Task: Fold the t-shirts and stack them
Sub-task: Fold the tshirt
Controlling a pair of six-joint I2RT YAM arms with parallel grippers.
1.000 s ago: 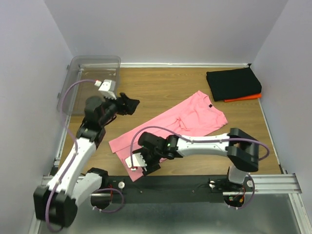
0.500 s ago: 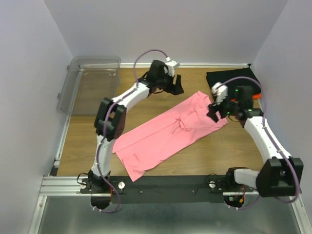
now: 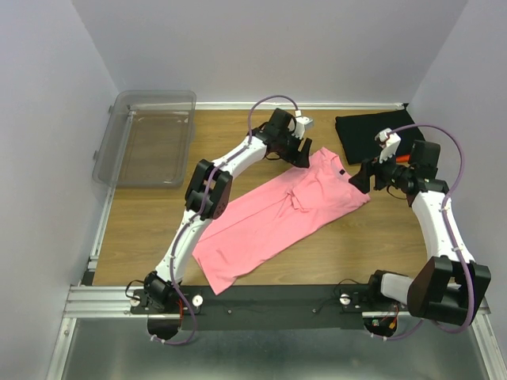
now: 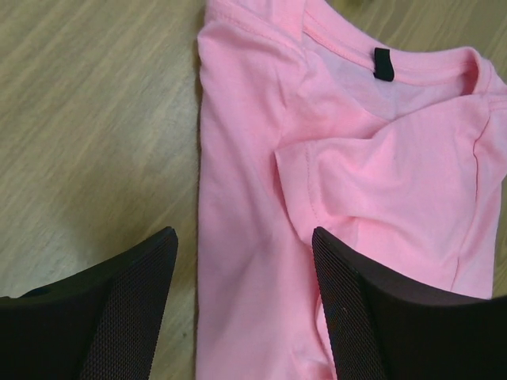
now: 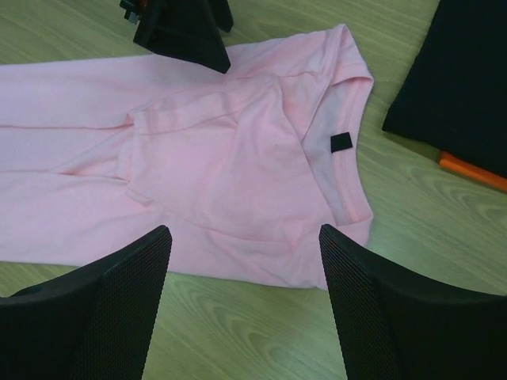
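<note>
Our left gripper and right gripper both hang spread wide, holding nothing. The pink t-shirt lies under them (collar end closest), so we think each can pinch a shoulder to fold it. The folded black t-shirt sits beside our right gripper.

The orange t-shirt lies mostly hidden beneath the black t-shirt
</note>
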